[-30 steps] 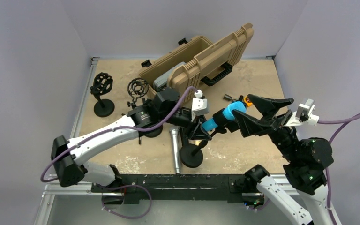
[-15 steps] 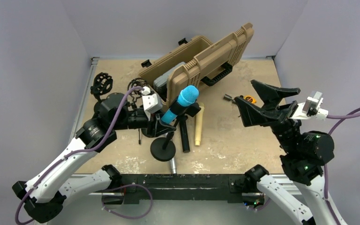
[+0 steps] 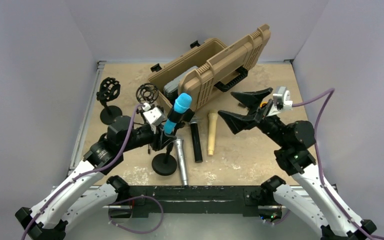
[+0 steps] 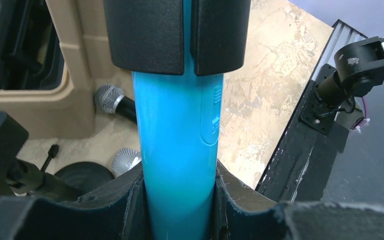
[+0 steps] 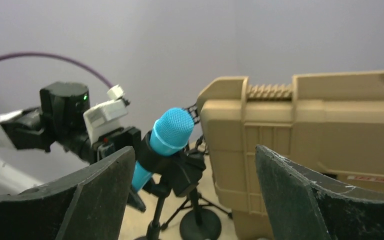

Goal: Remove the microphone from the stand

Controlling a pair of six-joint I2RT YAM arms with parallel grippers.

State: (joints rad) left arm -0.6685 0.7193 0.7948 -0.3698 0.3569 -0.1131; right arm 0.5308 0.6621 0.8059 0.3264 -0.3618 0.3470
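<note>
Microphone (image 3: 179, 110), blue, left of centre over the table (image 3: 260, 150): sits tilted in the clip of the stand (image 3: 164, 164), lower body clamped in the narrowed jaws of the left gripper (image 3: 164, 136). Further right, below the tan case (image 3: 220, 65): right gripper (image 3: 226, 104), jaws spread wide, holding nothing, apart from the microphone.

Left wrist view: blue microphone (image 4: 177, 150) shows mid-body only. Head hidden beyond clip (image 4: 145, 35), tail runs off bottom edge between my left fingers (image 4: 95, 217). Silver microphone (image 4: 125, 161): grille peeks out, rest behind blue body.

Right wrist view: my right fingers (image 5: 85, 200) cut by bottom edge, one covering blue microphone's lower end. Stand (image 5: 156, 222) foot below frame. Case (image 5: 330, 125) cut by right edge, label (image 5: 375, 179) too small to read.

Top view: orange item (image 3: 264, 105) mostly behind my right arm, cannot tell what.
</note>
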